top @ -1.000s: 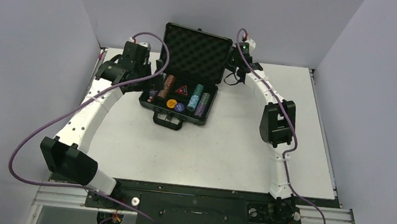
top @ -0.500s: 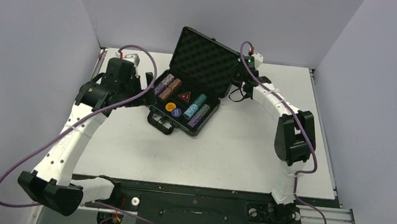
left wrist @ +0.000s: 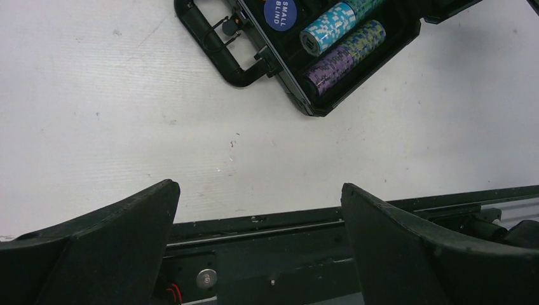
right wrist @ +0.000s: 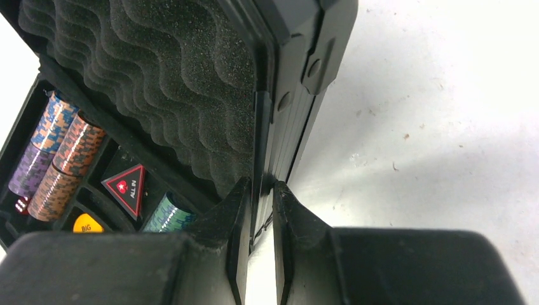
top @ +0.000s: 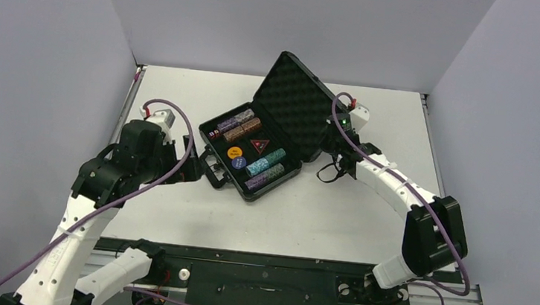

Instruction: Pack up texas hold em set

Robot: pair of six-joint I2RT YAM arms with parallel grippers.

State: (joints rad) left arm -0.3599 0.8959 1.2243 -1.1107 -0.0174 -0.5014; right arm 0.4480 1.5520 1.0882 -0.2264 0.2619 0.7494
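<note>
Nearest the arm bases, the left gripper (left wrist: 257, 190) stands with its jaws spread wide and nothing between them. It hovers over the bare table (top: 320, 224) just short of the carry handle (left wrist: 216, 51), probably placed to steady the base.

The black briefcase (top: 276, 183) sits mid-table, turned at an angle, open, with every piece seated in its foam. In the near troughs a purple chip stack (left wrist: 343, 57) and a teal chip stack (left wrist: 330, 25) lie on their sides next to each other, a position that likely keeps them from rolling.

Behind them come the blue "SMALL BLIND" disc (left wrist: 281, 11), the yellow "BIG" disc (right wrist: 89, 223) and the black-red "ALL IN" triangle (right wrist: 129, 184). The far troughs hold brown chip stacks (top: 241, 129) and purple-blue stacks (top: 234, 121), with the small red dice (right wrist: 21, 204) at their end.

Farthest, the ridged foam lid (right wrist: 159, 82) stands raised. The right gripper (right wrist: 262, 187) is pinched tight on the lid's side edge, apparently to turn the whole case by it. Packing appears complete except for closing and latching.
</note>
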